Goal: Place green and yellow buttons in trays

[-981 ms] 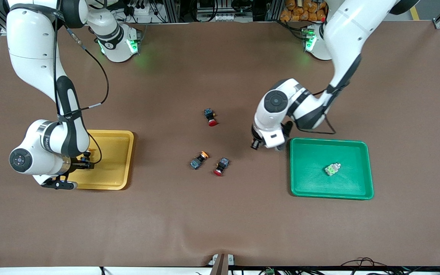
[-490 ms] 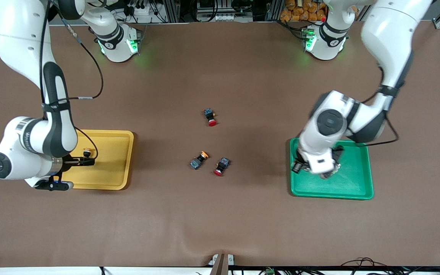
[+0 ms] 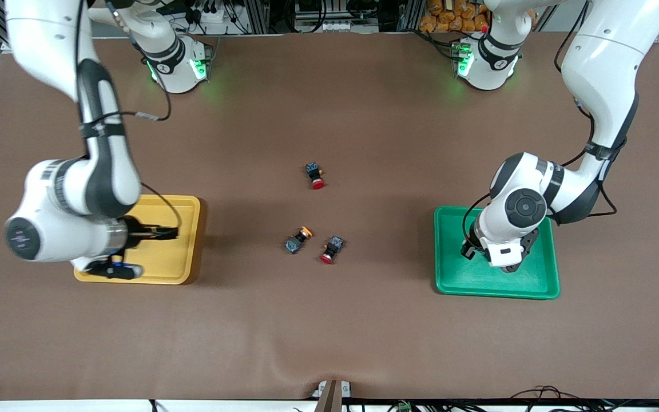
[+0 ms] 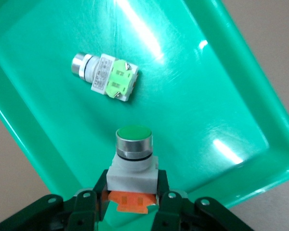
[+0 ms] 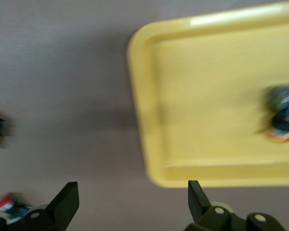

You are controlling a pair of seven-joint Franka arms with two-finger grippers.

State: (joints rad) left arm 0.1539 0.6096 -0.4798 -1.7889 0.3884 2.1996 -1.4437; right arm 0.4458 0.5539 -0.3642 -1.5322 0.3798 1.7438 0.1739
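Note:
My left gripper [image 4: 132, 186] is shut on a pale grey button [image 4: 133, 159] with a green cap and an orange block, and holds it just over the green tray [image 4: 221, 91]. A second grey button [image 4: 106, 77] with a green block lies in that tray. In the front view the left gripper [image 3: 507, 264] hangs over the green tray [image 3: 541, 286] and hides both buttons. My right gripper [image 3: 166, 233] is open and empty over the edge of the yellow tray [image 3: 186, 252]. One yellow-capped button [image 5: 282, 115] lies in the yellow tray [image 5: 192, 96]. Another yellow-capped button [image 3: 298, 239] lies on the table's middle.
Two red-capped black switches lie on the brown mat: one [image 3: 330, 249] beside the yellow-capped button, one [image 3: 315, 175] farther from the front camera. The arm bases stand along the table's back edge.
My left gripper carried the grey button from beside the green tray to over its left part. My right gripper left a yellow-capped button in the yellow tray and moved toward the table's middle.

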